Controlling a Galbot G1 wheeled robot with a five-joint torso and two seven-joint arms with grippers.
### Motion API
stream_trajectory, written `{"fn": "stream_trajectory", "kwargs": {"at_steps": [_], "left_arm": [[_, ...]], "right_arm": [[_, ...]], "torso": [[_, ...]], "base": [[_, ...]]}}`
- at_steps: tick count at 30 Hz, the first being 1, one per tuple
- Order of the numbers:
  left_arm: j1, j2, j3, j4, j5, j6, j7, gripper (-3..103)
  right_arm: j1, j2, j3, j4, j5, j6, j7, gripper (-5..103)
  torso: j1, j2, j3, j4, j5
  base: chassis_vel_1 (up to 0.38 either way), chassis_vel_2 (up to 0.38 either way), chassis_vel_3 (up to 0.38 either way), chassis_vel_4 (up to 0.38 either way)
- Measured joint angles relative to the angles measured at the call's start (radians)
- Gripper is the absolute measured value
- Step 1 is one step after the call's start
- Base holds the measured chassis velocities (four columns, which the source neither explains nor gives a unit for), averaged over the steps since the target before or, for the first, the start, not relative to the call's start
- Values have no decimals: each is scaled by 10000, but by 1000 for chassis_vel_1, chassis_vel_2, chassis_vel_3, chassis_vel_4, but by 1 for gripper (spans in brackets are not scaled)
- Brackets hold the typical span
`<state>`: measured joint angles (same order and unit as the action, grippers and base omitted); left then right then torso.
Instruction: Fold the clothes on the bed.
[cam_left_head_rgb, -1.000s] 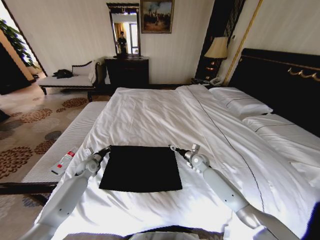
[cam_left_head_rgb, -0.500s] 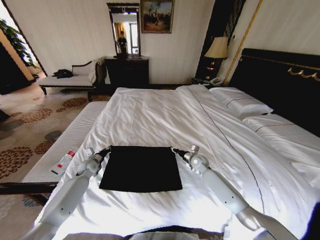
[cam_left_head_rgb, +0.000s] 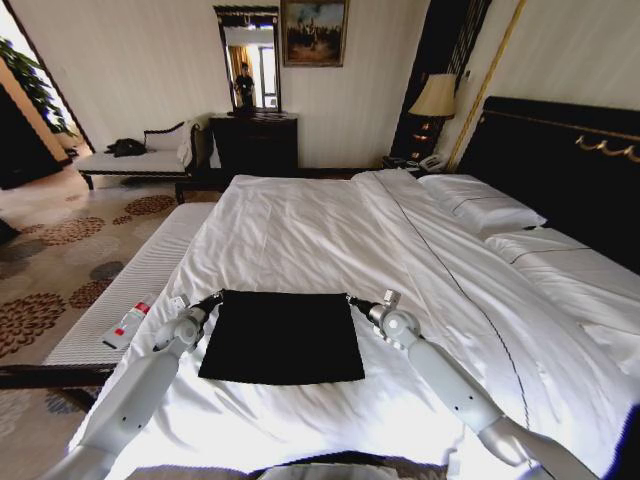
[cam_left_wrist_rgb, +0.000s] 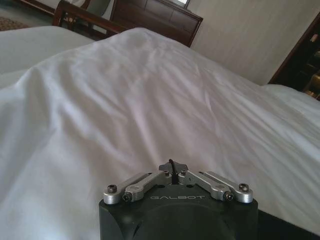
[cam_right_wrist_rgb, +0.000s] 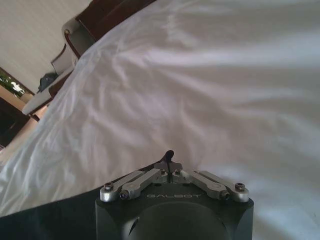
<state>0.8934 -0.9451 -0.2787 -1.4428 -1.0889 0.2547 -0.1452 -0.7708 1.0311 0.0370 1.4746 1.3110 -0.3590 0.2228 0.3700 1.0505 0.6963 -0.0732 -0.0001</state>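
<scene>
Black folded shirt (cam_left_head_rgb: 282, 337) lies flat on bed (cam_left_head_rgb: 330, 225), between my grippers: left gripper (cam_left_head_rgb: 213, 299) at far-left corner, right gripper (cam_left_head_rgb: 352, 299) at far-right corner, fingers pinched together, equally near.

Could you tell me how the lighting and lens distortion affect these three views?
Head view: wide-angle bending at the edges, the bed unevenly lit, glaring white at its near end, the black T-shirt a featureless dark patch between the left gripper and the right gripper. Left wrist view: soft light, duvet folds shaded. Right wrist view: the duvet looks greyish in soft light.
</scene>
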Motion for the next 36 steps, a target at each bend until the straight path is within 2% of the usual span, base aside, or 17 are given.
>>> {"fn": "stream_trajectory", "kwargs": {"at_steps": [3, 9, 11, 12, 16, 18, 20, 28, 36], "left_arm": [[49, 68, -125, -215, -95, 0, -48, 0], [0, 671, -622, -1195, -758, 1, -315, 0], [-174, 1082, -845, -1695, -1197, 1, -468, 0], [-174, 1082, -845, -1695, -1197, 1, -468, 0], [-239, 1844, -1151, -2813, -1697, 1, -684, 0], [-223, 1958, -1191, -3021, -1755, 0, -726, 0], [-192, 2298, -1336, -3727, -1954, -20, -846, 0], [-155, 2762, -1829, -4339, -2394, -60, -1082, 0], [795, 2992, -2780, -5198, -2651, -77, -1147, 0]], "right_arm": [[-68, -52, 113, 232, 46, 15, 71, 0], [-133, -429, 484, 1560, -42, 348, 424, 0], [41, -643, 682, 2224, 86, 447, 677, 0], [41, -643, 682, 2224, 86, 447, 677, 0], [367, -1181, 871, 3440, 383, 482, 1157, 0], [400, -1282, 914, 3685, 498, 482, 1268, 0], [532, -1577, 1044, 4327, 818, 472, 1493, 0], [759, -2047, 1268, 5101, 1358, 451, 1886, 0], [757, -2553, 1651, 6038, 2021, 343, 2348, 0]], "torso": [[0, 0, 0, 0, 0], [-1, 0, -1, 0, 1], [-1, 0, -1, 0, 0], [-1, 0, -1, 0, 0], [0, 0, -1, 1, 1], [0, 0, -1, 1, 1], [-2, 1, -2, -1, 1], [0, 2, -2, -1, 1], [-2, 2, -1, -1, 0]], "base": [[0, 0, 0, 0], [0, 0, 0, 0], [0, 0, 0, 0], [0, 0, 0, 0], [0, 0, 0, 0], [0, 0, 0, 0], [0, 0, 0, 0], [0, 0, 0, 0], [0, 0, 0, 0]]}}
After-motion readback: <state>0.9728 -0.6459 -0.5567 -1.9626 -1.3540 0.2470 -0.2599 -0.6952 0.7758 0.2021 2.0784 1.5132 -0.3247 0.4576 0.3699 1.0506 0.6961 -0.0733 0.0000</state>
